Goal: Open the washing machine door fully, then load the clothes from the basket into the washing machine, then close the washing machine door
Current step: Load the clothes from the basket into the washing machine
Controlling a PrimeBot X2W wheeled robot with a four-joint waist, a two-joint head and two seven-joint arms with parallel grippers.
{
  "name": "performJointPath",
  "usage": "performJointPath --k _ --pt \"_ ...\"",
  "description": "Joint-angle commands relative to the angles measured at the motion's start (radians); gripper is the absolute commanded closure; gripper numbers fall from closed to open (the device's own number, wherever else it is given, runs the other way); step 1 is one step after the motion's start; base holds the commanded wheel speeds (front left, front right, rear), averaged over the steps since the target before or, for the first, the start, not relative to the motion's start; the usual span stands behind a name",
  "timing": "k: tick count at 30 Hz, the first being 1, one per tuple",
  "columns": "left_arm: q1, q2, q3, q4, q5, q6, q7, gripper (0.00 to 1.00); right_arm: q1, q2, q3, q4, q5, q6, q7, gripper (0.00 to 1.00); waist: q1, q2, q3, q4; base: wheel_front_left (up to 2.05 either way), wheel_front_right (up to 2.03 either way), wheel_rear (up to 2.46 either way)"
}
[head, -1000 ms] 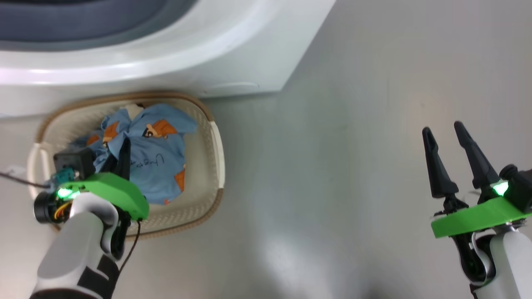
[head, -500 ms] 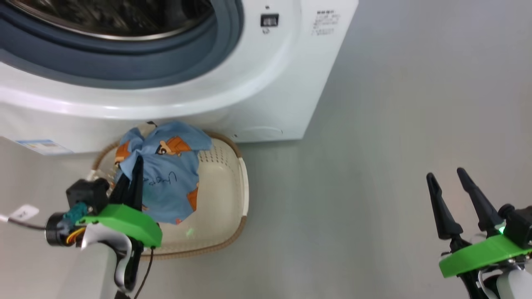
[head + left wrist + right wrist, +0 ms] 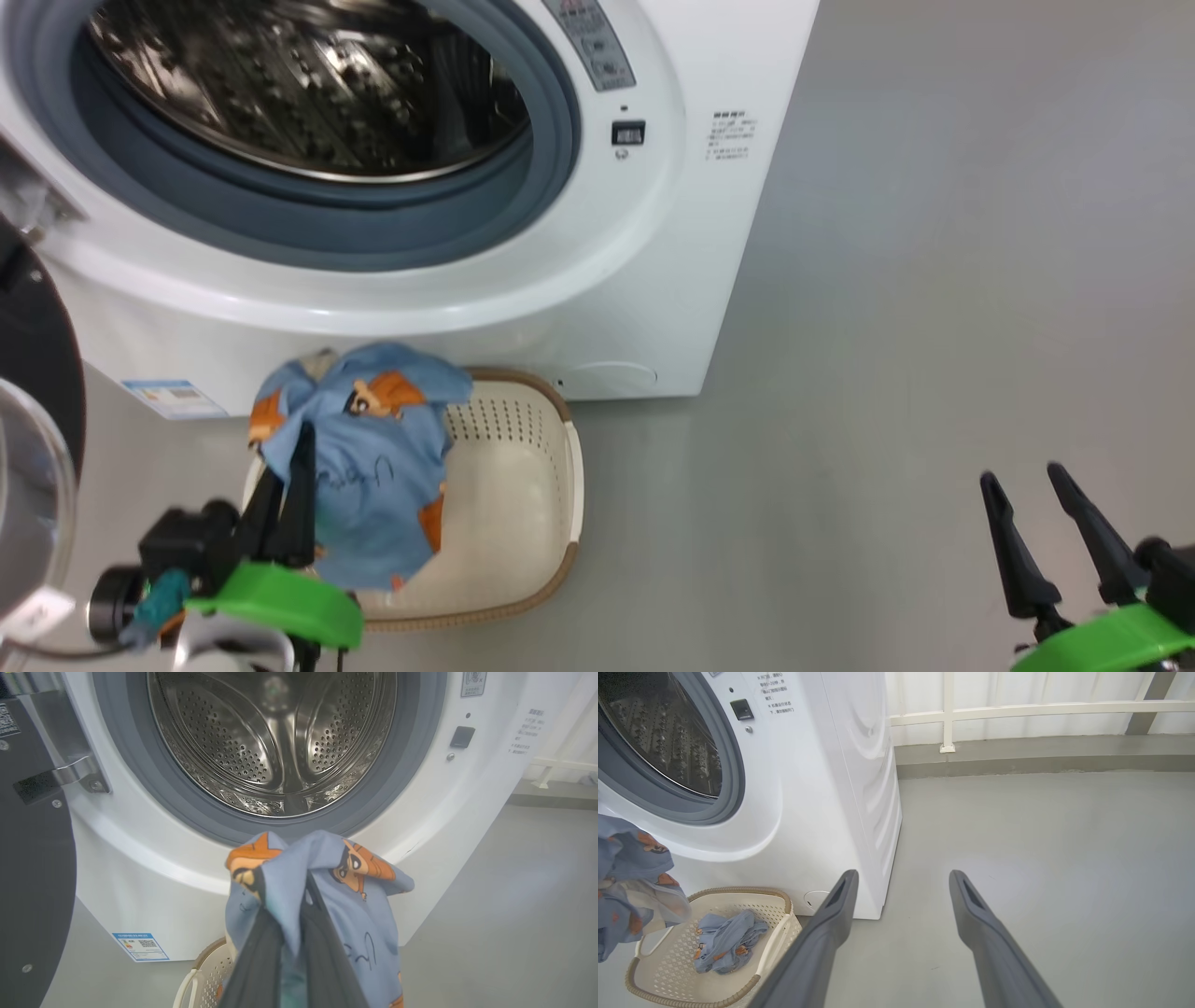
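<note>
My left gripper (image 3: 303,443) is shut on a light blue garment (image 3: 373,457) with orange cartoon figures, which hangs lifted above the cream basket (image 3: 523,523). In the left wrist view the same garment (image 3: 327,891) drapes over my fingers (image 3: 322,933) just below the drum opening. A second blue garment (image 3: 726,942) lies in the basket (image 3: 654,975). The white washing machine (image 3: 672,280) stands with its steel drum (image 3: 308,93) exposed. Its black door (image 3: 37,364) is swung open at the left, also in the left wrist view (image 3: 32,868). My right gripper (image 3: 1027,504) hangs open over bare floor.
Grey floor (image 3: 887,327) spreads right of the machine. A white railing and low kerb (image 3: 1017,732) run along the back wall. A blue label sticker (image 3: 173,399) sits low on the machine's front.
The head camera has tilted up, bringing the drum and the open door into view. My left gripper has lifted the garment out of the basket. The right gripper stays open.
</note>
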State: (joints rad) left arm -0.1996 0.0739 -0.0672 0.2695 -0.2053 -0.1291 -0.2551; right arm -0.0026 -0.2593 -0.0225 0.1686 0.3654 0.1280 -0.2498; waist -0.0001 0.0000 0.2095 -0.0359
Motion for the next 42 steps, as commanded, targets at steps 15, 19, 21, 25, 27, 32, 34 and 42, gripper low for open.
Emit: performJointPath --k 15,19,21,25,27,32,34,42 --pt "0.227 -0.02 0.133 -0.236 0.041 -0.002 -0.007 1.0 0.092 -0.003 -0.027 -0.031 -0.023 0.003 -0.012 0.0 0.0002 0.0 -0.071 0.011 0.0 0.0 0.0" --pt "0.232 -0.022 0.135 -0.254 0.041 -0.002 -0.007 1.0 0.087 -0.002 -0.031 -0.038 -0.021 0.003 -0.012 0.0 0.0002 0.0 -0.06 0.013 0.0 0.0 0.0" --pt "0.223 -0.023 0.129 -0.256 0.033 -0.001 -0.007 1.0 0.084 -0.003 -0.03 -0.039 -0.02 0.003 -0.012 0.0 0.0002 0.0 -0.054 0.013 0.0 0.0 0.0" --pt "0.178 -0.023 0.113 -0.247 0.015 -0.001 -0.007 1.0 0.068 -0.001 -0.024 -0.045 -0.017 0.003 -0.012 0.0 0.0002 0.0 -0.033 0.008 0.0 0.0 0.0" --pt "0.141 -0.023 0.109 -0.241 0.013 -0.001 -0.007 1.0 0.057 -0.001 -0.019 -0.047 -0.015 0.003 -0.012 0.0 0.0002 0.0 -0.016 0.004 0.0 0.0 0.0" --pt "0.022 -0.024 0.113 -0.219 0.002 0.001 -0.007 1.0 0.02 0.002 0.002 -0.054 -0.009 0.003 -0.012 0.0 0.0002 0.0 0.035 -0.017 0.0 0.0 0.0" --pt "-0.04 -0.024 0.112 -0.207 0.01 0.001 -0.007 1.0 0.003 0.005 0.009 -0.057 -0.007 0.003 -0.012 0.0 0.0002 0.0 0.058 -0.026 0.0 0.0 0.0" --pt "-0.325 -0.021 0.159 -0.11 0.061 0.001 -0.007 1.0 -0.068 0.018 0.031 -0.064 0.005 0.003 -0.012 0.0 0.0002 0.0 0.164 -0.073 0.0 0.0 0.0"
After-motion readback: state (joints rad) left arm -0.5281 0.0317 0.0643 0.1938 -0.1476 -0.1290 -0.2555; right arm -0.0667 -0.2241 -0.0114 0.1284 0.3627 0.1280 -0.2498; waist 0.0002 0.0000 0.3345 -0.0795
